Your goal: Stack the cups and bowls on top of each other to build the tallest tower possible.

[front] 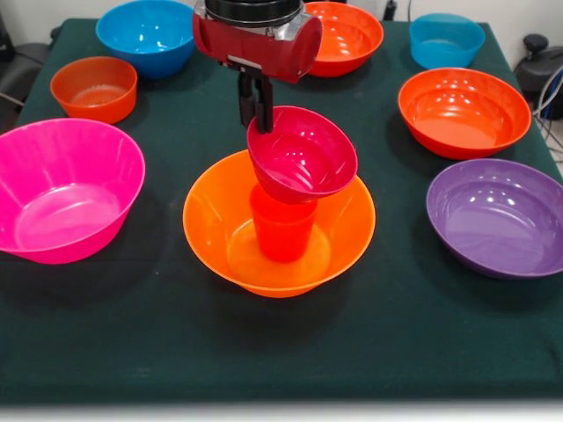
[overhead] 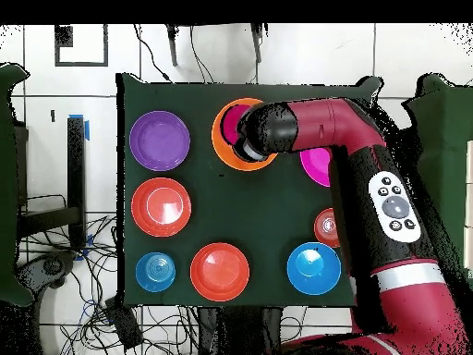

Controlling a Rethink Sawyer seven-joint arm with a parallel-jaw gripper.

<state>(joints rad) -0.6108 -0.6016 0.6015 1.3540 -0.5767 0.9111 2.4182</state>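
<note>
Front view: the hand (front: 256, 112) is clamped on the far rim of the small magenta bowl (front: 303, 156), which sits tilted on the cup (front: 283, 227) inside the large orange bowl (front: 215, 233), directly below the hand.

My surface (front: 132, 343) is covered with a dark green cloth, and at the middle of the front view the large yellow-orange bowl (front: 220, 237) sits directly on it. At the left rests the big pink bowl (front: 62, 189), with a small orange bowl (front: 93, 88) above it and a blue bowl (front: 145, 35) at the upper left. At the right lies the purple bowl (front: 497, 215), an orange-red bowl (front: 464, 112) above it, a small blue bowl (front: 446, 40) in the upper right corner, and another orange-red bowl (front: 350, 35) at top centre.
</note>
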